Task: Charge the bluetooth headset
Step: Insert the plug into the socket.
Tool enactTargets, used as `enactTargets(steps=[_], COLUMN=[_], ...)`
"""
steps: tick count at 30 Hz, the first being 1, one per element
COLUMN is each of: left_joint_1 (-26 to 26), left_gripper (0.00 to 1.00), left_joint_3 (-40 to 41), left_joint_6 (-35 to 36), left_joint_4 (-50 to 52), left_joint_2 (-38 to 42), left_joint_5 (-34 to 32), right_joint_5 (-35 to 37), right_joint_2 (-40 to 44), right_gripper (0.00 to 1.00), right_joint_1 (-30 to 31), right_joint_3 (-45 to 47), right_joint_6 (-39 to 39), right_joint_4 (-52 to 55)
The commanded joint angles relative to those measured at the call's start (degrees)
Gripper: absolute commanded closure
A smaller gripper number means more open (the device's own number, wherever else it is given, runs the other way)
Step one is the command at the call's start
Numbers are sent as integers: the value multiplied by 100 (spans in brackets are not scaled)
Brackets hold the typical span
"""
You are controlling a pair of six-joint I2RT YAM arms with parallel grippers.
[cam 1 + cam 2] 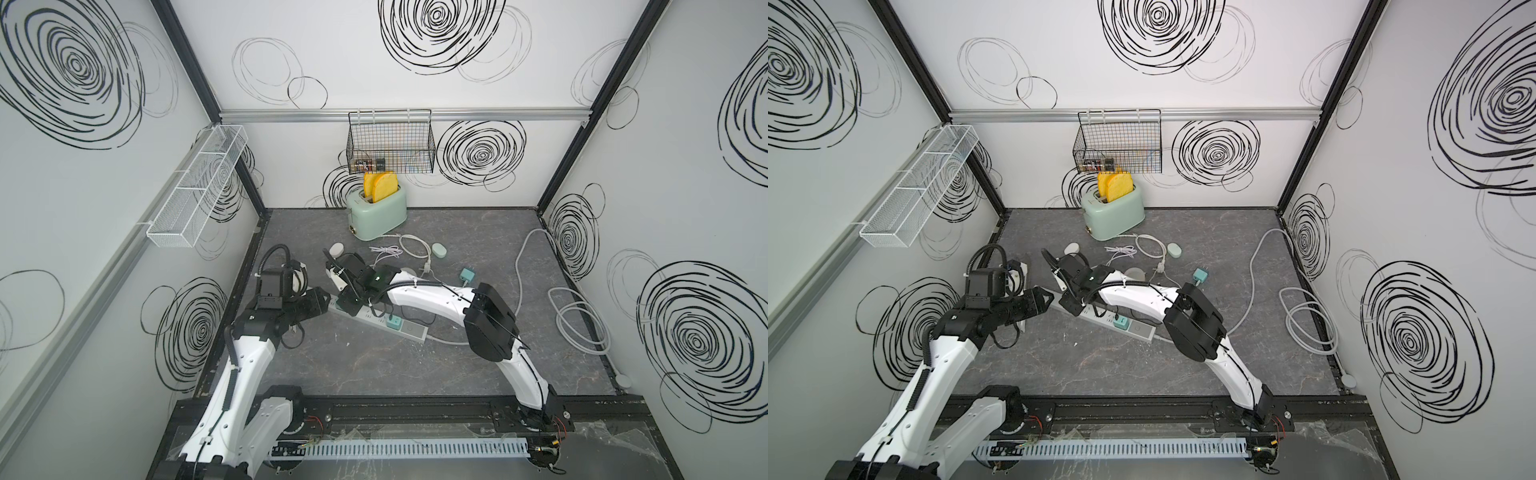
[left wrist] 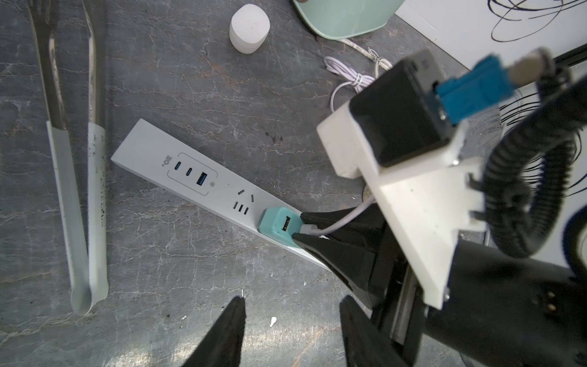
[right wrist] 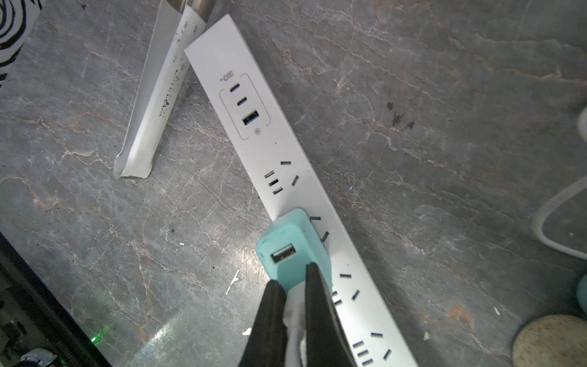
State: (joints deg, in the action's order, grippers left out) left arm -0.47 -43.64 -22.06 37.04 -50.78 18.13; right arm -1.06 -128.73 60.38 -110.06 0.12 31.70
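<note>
- Near the toaster (image 1: 377, 216), well apart from the power strip (image 2: 222, 193): a white rounded case (image 1: 336, 250), taken to be the headset's. No cable is seen entering it.
- In the right gripper (image 3: 293, 276), jaws pinched shut on it: white USB plug (image 3: 293, 300), just beside the port of the teal adapter (image 3: 295, 241) and not seated.
- The teal adapter stands plugged into the power strip.
- The left gripper (image 2: 292, 302) has its jaws apart and empty, over the bare table (image 2: 158, 270) beside the power strip.
- Step in hand, as judged: inserting the plug. The next move calls for squaring the plug to the port, then a straight push. The power strip may slide.
</note>
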Motion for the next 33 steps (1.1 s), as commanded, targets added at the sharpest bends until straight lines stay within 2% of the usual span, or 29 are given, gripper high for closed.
enactTargets(steps=[1,7,10,21,25,29,33], left_joint_1=[43,39,45,47,51,65,82], left_gripper=[48,48,47,47,47,48,48], left_joint_3=[-125,-144,-145,-179,-187,-180,-156], left_joint_6=[49,53,66,71,45,1,-8], left_joint_4=[-13,-13,5,-12,-55,-105,-101], left_joint_2=[57,34,34,-2,-2,-2,18], left_joint_5=[68,72,59,50,76,118,138], right_joint_5=[-582,-672,-431,-762,-990,-778,-858], right_joint_2=[-734,-847,-941,-702,-800,-966,-920], right_gripper=[100,100,100,100,100,100,100], right_joint_1=[299,235,185,337,151,79,89], right_joint_3=[346,245,224,1084,1016,639,686], right_joint_6=[-21,-63,-38,14,-52,-222,-225], right_joint_4=[1148,1168,1262,887,923,1305,1304])
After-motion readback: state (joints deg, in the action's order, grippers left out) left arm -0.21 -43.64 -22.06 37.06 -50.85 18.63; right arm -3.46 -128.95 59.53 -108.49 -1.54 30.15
